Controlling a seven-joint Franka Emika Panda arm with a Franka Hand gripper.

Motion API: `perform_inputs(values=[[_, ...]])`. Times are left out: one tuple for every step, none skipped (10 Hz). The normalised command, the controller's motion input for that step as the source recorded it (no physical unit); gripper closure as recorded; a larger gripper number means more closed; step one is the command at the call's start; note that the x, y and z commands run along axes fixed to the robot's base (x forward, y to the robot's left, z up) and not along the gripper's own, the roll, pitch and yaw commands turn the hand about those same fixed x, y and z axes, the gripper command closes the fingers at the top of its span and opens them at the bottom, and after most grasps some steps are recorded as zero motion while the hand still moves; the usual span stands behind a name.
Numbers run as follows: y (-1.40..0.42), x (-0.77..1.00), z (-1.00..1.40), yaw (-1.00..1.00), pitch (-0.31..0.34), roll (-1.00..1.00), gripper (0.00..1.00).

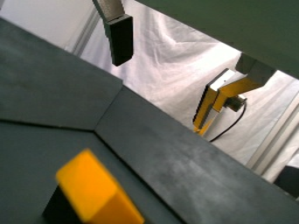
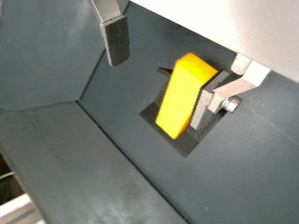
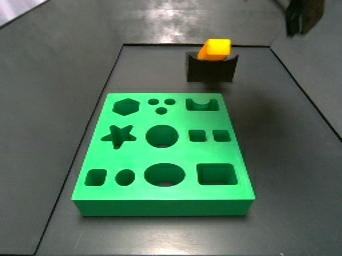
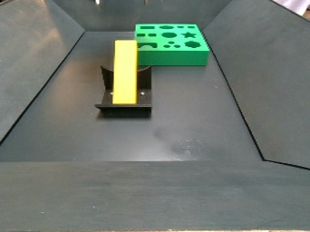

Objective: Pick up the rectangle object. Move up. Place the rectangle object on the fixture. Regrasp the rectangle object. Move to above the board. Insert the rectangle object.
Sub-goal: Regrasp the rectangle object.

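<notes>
**Resting on the fixture: the block lies free, the gripper stands off**

Filling the middle of the dark floor [image 3: 287,110] in a side view, the board [image 3: 163,155] is the largest thing here: a bright green slab with a hexagon, a star, circles, squares and ovals cut into its top. Seen from the opposite side, it [image 4: 172,43] lies at the far end of the grey tray, its near edge close to the fixture but apart from it.

Next in size, the fixture [image 3: 213,68] is a dark block standing just beyond the board's far edge; its base plate [image 4: 125,101] shows flat on the floor. Across its top lies the rectangle object [image 4: 125,69], a plain orange-yellow bar, seen lengthwise and sloping up toward the board. In a wrist view the bar [image 2: 183,94] sits in the dark bracket, nothing gripping it.

Smallest in the pictures, the gripper [image 3: 306,17] hangs dark at the upper edge of a side view, up and off to one side of the fixture, well apart from the bar. Only one finger [image 2: 114,36] shows in both wrist views, nothing against its pad; the pincer stands apart.
</notes>
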Motion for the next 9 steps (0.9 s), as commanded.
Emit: perform_inputs(values=[[0.04,0.07,-1.00,0.12,-0.091,0.07,0.00],[0.03,0.08,-1.00,0.08,-0.109,0.06,0.00],[0.03,0.09,-1.00,0.04,-0.116,0.07,0.00],[0.03,0.10,-1.00,0.01,-0.109,0.07,0.00],[0.02,0.11,-1.00,-0.01,-0.097,0.07,0.00],[0.01,0.10,-0.80,-0.03,-0.069,0.07,0.00],[0.00,0.09,-0.64,-0.04,-0.050,0.07,0.00],[0.00,0.08,-0.42,-0.04,-0.019,0.07,0.00],[0.00,0.08,-0.26,-0.03,-0.005,0.07,0.00]])
